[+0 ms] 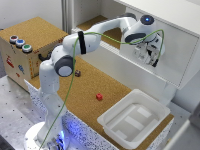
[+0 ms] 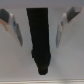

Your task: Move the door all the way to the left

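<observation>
Exterior view: the gripper (image 1: 151,54) hovered against the door (image 1: 172,47), a white panel filling the cabinet's (image 1: 155,7) half toward that view's right. Fingers (image 2: 17,30) stood spread, pinching nothing; the gripper was still.

1. Exterior view: illumination is bright, even and diffuse. No single light source is identifiable.
2. Exterior view: shadows are soft. A faint shadow lies beneath the white bin (image 1: 134,120) at lower right of the frame.
3. Exterior view: low resolution. Edges are soft across the frame, and small items on the counter (image 1: 85,95) lack detail.
4. Exterior view: white surfaces at upper right approach overexposure.
5. Wrist view: heavily blurred. A dark vertical shape at centre and the fingers (image 2: 15,27) have indistinct outlines against a pale, featureless background.
</observation>
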You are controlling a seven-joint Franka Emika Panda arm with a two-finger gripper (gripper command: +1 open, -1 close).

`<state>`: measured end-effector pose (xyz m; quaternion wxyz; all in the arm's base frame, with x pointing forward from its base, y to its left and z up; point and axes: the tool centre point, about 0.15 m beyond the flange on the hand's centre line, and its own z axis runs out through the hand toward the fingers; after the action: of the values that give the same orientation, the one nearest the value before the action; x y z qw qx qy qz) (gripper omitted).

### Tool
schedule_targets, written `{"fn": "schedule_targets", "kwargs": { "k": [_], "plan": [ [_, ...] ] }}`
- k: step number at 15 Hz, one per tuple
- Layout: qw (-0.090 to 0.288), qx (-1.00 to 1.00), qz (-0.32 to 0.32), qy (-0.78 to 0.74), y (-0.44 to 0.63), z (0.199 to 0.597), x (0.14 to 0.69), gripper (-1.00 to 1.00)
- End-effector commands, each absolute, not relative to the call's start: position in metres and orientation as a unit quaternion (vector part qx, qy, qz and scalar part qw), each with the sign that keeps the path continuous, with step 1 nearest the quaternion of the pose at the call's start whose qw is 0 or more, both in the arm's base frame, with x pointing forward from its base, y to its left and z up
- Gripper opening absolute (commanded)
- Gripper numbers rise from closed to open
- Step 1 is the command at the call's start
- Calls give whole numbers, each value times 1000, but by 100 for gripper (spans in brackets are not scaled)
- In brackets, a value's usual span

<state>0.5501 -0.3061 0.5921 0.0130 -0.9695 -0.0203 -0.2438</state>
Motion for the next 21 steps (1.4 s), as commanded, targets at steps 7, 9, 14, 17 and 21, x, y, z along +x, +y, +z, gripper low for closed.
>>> {"fn": "schedule_targets", "kwargs": {
  "k": [7, 9, 14, 17, 21],
  "plan": [
    [-76, -971, -228, 2, -290, 584, 555, -100],
    [-76, -971, -228, 5, -279, 574, 554, -100],
    [-80, -971, -226, 2, -241, 554, 560, -100],
    [-89, -969, -230, -1, -215, 549, 564, -100],
    [-99, -967, -233, 1, -180, 544, 565, -100]
  ]
}}
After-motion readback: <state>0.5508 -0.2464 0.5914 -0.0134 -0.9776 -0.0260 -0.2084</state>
